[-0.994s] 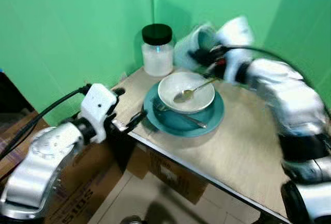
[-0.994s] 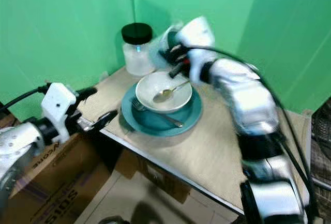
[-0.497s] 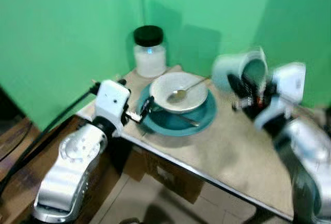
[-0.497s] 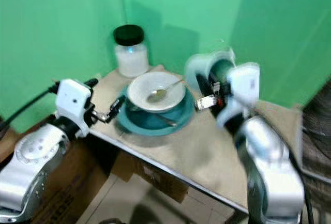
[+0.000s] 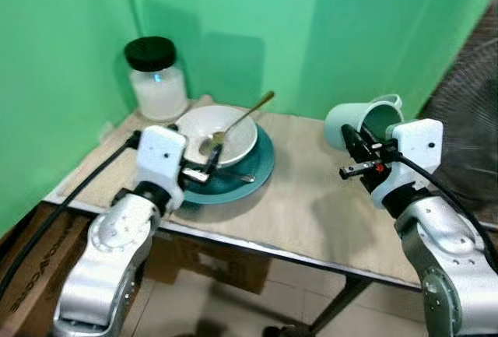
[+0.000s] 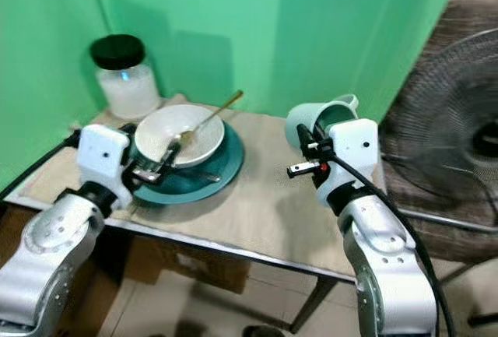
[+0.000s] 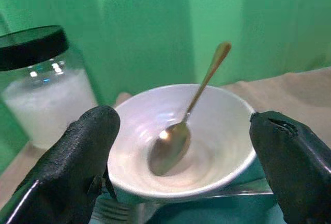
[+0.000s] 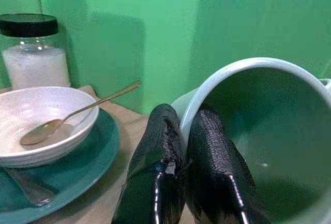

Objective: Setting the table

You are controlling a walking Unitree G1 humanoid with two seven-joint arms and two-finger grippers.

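Right gripper clamped on the rim of a pale green mug, one black finger inside the cup and one outside, mug tipped on its side and held in the air above the wooden table, well to the right of the teal plate. Mug's open mouth turned toward the camera on the wrist, handle on the far side. Left gripper spread wide and holding nothing, its two black fingers flanking the white bowl without touching it, poised just in front of the teal plate's near left edge. On the teal plate, the white bowl, with a gold spoon resting inside, handle leaning up over the far rim. Beside the bowl on the plate's front, a silver fork. Behind the plate to the left, by the green wall, a glass jar with a black lid, filled with something white. Far right of the plate, beyond the table edge, a fan's wire grille.
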